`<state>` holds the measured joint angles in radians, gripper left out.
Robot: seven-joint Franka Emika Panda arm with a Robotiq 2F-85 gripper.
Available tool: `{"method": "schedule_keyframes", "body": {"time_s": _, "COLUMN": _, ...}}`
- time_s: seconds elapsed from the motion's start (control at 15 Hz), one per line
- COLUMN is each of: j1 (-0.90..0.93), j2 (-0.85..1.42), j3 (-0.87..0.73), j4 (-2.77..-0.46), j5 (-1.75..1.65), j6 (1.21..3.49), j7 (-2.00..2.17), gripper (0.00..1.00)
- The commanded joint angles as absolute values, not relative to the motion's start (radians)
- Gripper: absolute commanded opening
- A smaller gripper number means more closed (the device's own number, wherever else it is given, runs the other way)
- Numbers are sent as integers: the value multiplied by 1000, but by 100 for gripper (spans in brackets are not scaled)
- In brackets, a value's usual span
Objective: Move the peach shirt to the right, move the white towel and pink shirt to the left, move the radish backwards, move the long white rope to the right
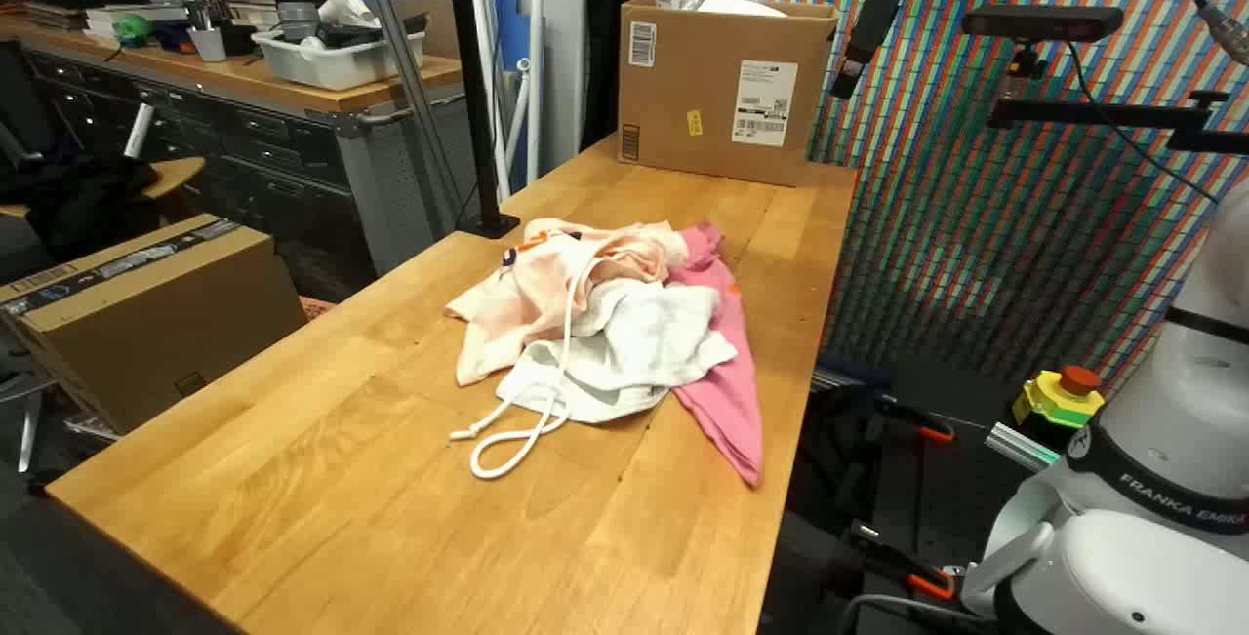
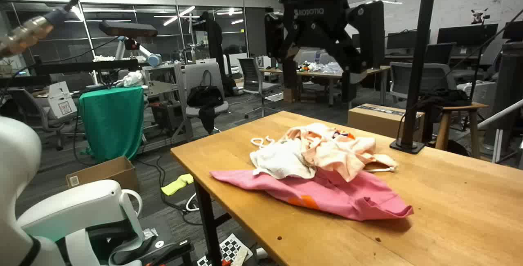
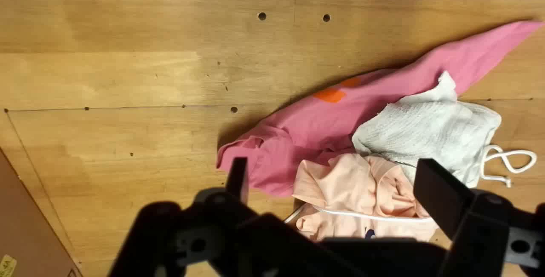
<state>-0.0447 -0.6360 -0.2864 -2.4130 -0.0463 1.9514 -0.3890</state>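
the black, two-fingered hand (image 2: 319, 92) is spread wide and empty, so moving the crumpled peach cloth shirt (image 2: 342, 152) probably comes first: reach down and pinch it.

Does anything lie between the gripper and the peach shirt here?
Yes: in the wrist view, the long white rope lies across part of the peach shirt. Otherwise, nothing visible stands between the shirt and the gripper, which hangs open above it.
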Motion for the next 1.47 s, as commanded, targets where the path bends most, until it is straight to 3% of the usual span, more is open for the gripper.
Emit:
{"method": "schedule_keyframes", "body": {"time_s": 0.0, "j1": -58, "j2": -634, "j3": -275, "j4": -2407, "j5": -38, "j6": 1950, "j7": -396, "gripper": 100}}
{"method": "schedule_keyframes", "body": {"time_s": 0.33, "j1": -59, "j2": -631, "j3": -266, "j4": -2413, "j5": -46, "j6": 1947, "j7": -393, "gripper": 100}}
{"method": "schedule_keyframes", "body": {"time_s": 0.93, "j1": 42, "j2": -331, "j3": -47, "j4": -2317, "j5": 17, "j6": 2154, "j7": -152, "gripper": 100}}
{"method": "schedule_keyframes", "body": {"time_s": 1.4, "j1": 58, "j2": -109, "j3": 34, "j4": -2156, "j5": -28, "j6": 2236, "j7": -111, "gripper": 100}}
